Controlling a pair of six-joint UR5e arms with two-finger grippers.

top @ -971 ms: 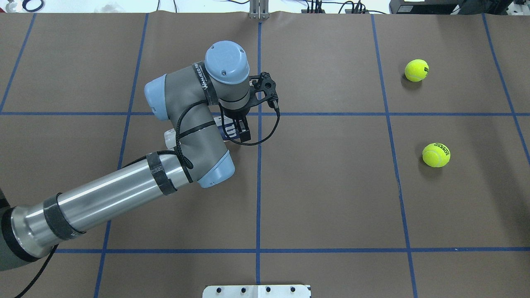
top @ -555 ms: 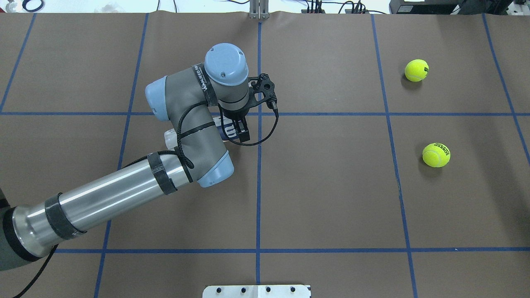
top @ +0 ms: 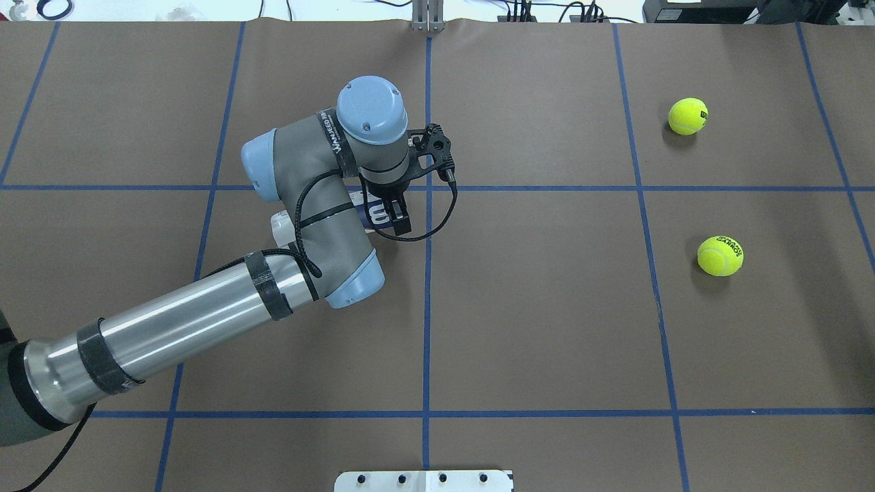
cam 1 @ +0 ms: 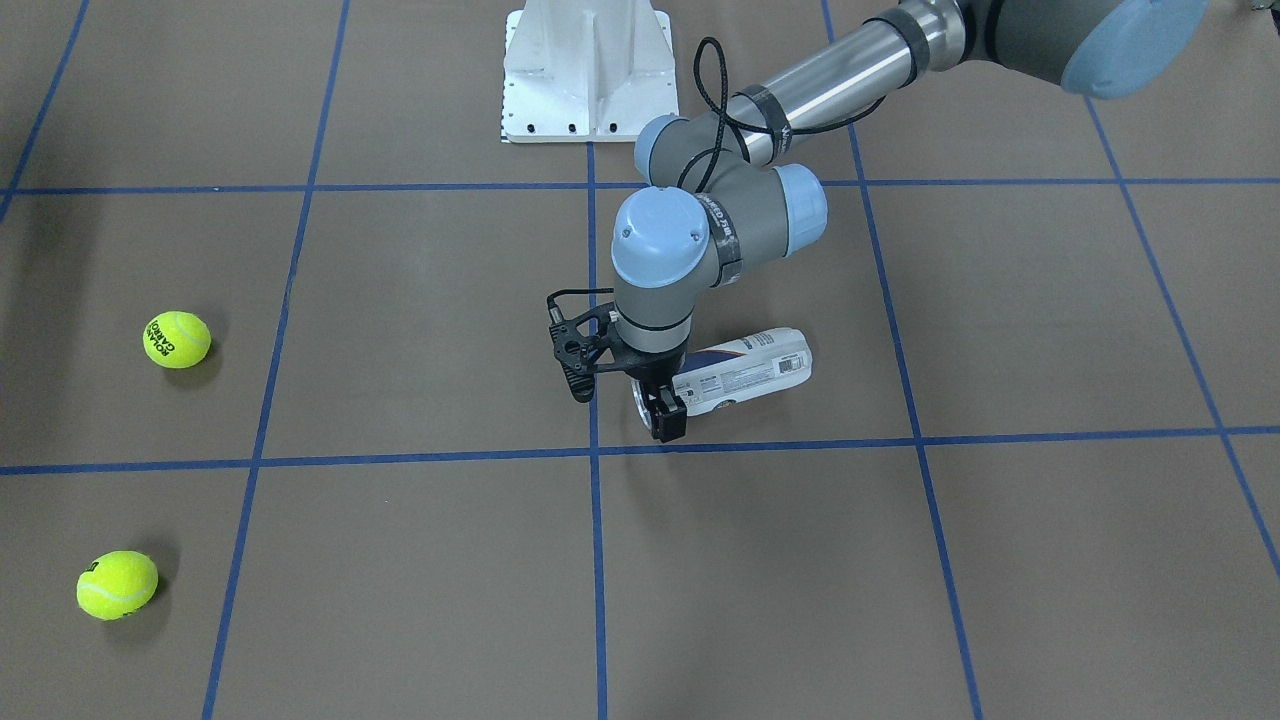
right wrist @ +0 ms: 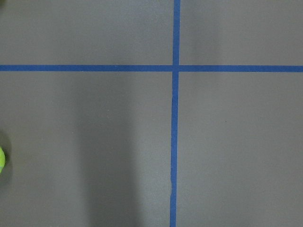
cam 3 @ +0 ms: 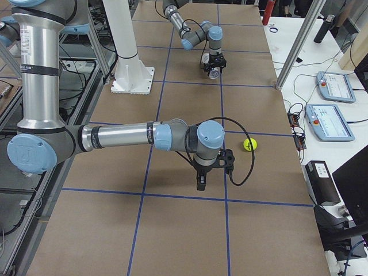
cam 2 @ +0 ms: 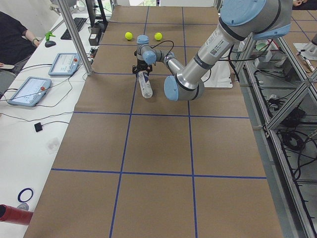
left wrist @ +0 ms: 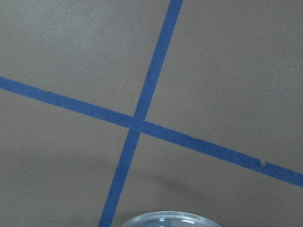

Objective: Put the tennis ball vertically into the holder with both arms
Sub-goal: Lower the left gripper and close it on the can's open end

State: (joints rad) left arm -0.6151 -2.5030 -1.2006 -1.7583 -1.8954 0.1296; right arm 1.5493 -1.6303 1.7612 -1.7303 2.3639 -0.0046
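The holder (cam 1: 745,368), a clear can with a white and navy label, lies on its side near the table's middle; it also shows in the overhead view (top: 372,213) and in the exterior left view (cam 2: 145,85). My left gripper (cam 1: 662,408) points down at its rim end, fingers either side, and is open. The left wrist view shows only the rim (left wrist: 163,219). Two tennis balls (top: 688,115) (top: 720,255) lie far off on my right side. My right gripper (cam 3: 200,183) hovers beside a ball (cam 3: 249,144); I cannot tell if it is open or shut.
The white pedestal base (cam 1: 590,70) stands at the robot's edge of the table. Blue tape lines (top: 426,294) grid the brown surface. Tablets and cables (cam 2: 63,63) lie along the operators' side. A ball's edge (right wrist: 1,161) shows in the right wrist view.
My left wrist has shifted slightly toward the robot and tilted a little, with the gripper staying at the holder's rim end. The balls have not moved.
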